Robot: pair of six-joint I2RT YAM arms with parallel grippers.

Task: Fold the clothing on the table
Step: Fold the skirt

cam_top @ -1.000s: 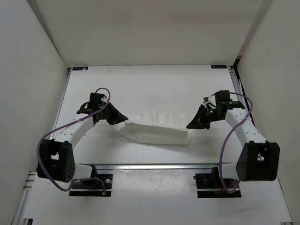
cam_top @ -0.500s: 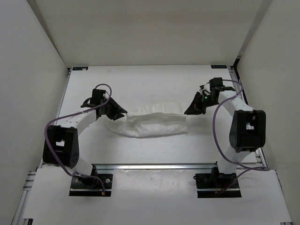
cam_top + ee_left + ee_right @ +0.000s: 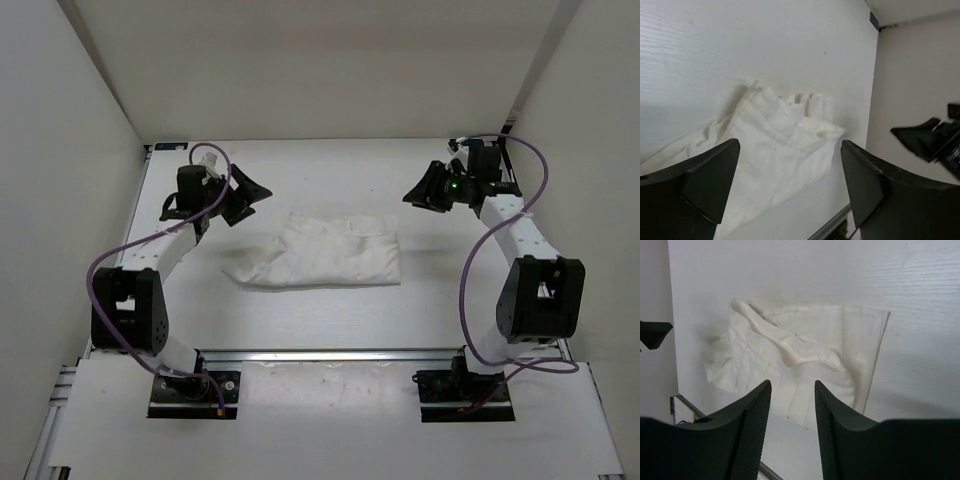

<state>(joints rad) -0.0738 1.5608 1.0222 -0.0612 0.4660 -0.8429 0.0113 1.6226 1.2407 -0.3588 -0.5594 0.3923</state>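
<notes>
The clothing (image 3: pixel 325 250) lies in a loose folded bundle at the middle of the table (image 3: pixel 320 175), crinkled and white, its left end tapering to a point. My left gripper (image 3: pixel 252 190) hovers open beyond the cloth's left end, touching nothing. My right gripper (image 3: pixel 418 192) hangs open past the cloth's right end, also empty. In the left wrist view the clothing (image 3: pixel 785 130) shows between the wide-spread fingers of the left gripper (image 3: pixel 790 144). The right wrist view has the clothing (image 3: pixel 805 340) ahead of the right gripper (image 3: pixel 792 385), with a raised fold across its top.
White walls close in the table on the left, right and back. An aluminium rail (image 3: pixel 330 353) runs along the near edge, with both arm bases in front of it. Purple cables loop from each arm.
Both grippers have opened and let go of the clothing, then risen and drawn away toward the far corners. The cloth has dropped flat into a folded bundle.
</notes>
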